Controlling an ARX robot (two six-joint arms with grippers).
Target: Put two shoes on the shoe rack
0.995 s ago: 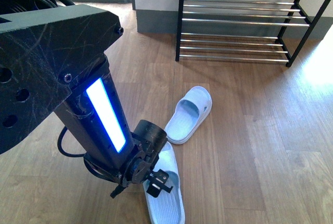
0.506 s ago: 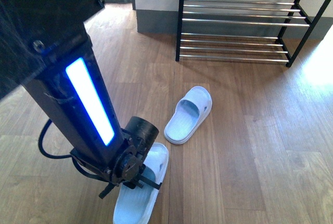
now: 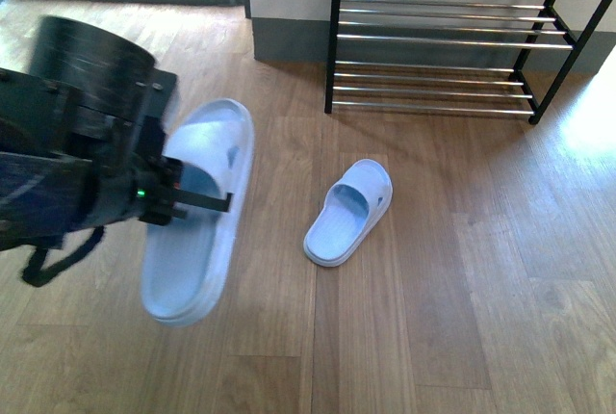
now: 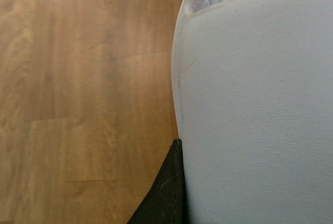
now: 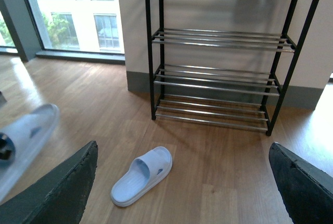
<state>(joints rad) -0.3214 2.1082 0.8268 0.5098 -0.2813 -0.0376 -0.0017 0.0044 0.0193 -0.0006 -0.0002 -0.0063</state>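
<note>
Wood floor [image 3: 462, 289] | left end effector [image 3: 197, 200] clamps near slide [image 3: 192, 270] aloft | far slide [image 3: 348, 212] grounded

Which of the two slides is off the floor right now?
The held slide, clamped in the left end effector and clear of the wooden floor. The other slide lies flat on the floor before the shoe rack.
</note>
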